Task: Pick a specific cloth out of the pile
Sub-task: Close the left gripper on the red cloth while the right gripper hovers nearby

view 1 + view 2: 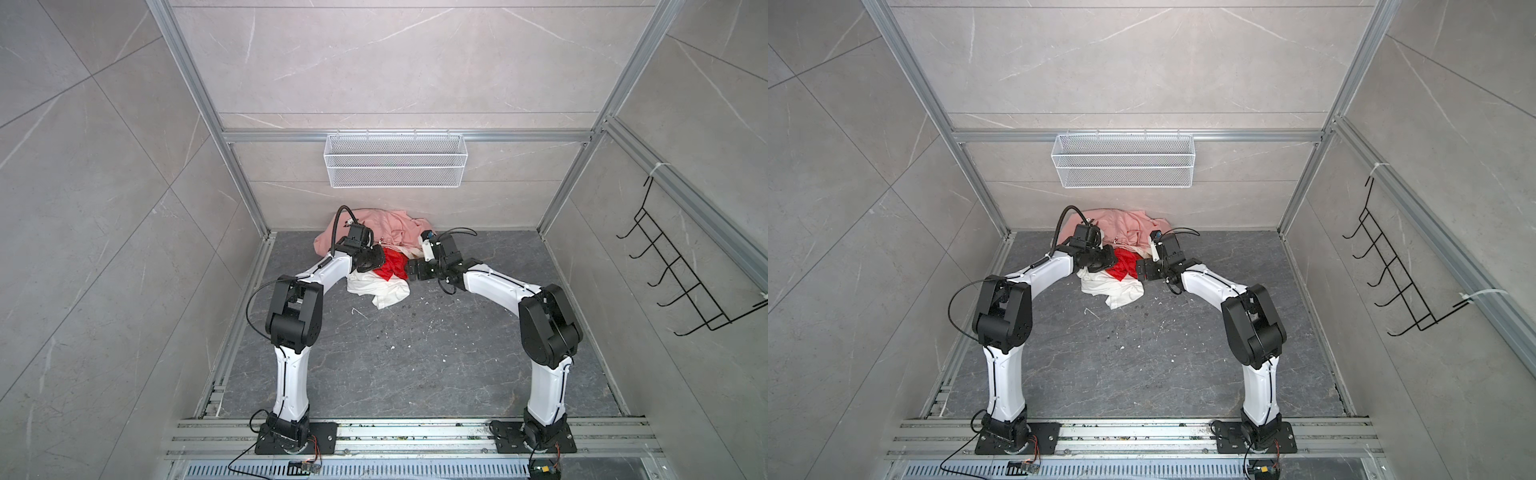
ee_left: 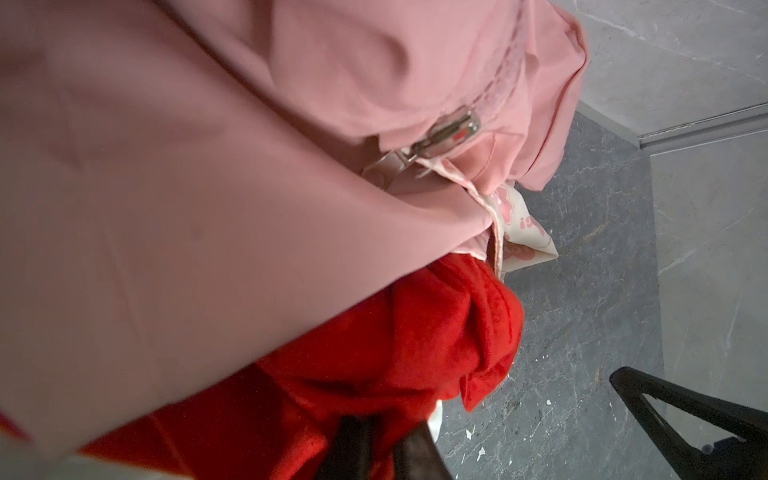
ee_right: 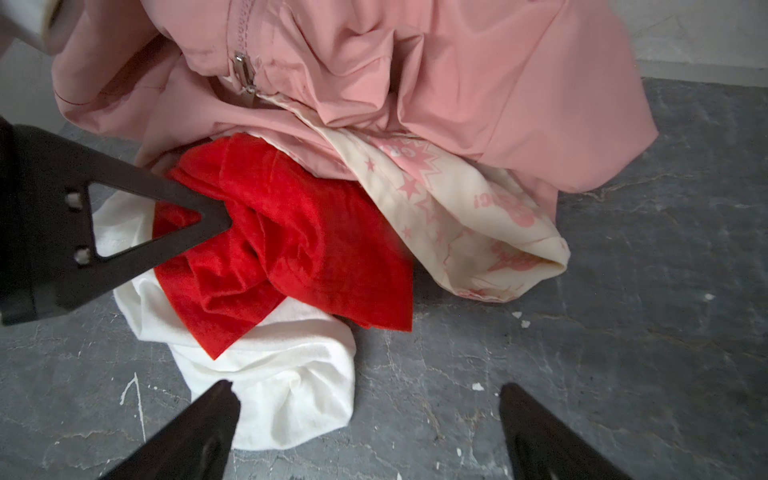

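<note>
Your left end effector clenches the red cloth, which lies unlifted in the pile just beside the pink jacket. Your right end effector gapes empty. Pulling the cloth free is left.

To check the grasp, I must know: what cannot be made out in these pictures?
- Left gripper fingers: left wrist view, blurred, cut by the frame edge; top views, hidden by its wrist.
- Red cloth tag: no view shows it.
- Red cloth's far part: hidden under pink garment.

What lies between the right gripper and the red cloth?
The white garment lies between the right gripper and the red cloth, in the right wrist view.
</note>
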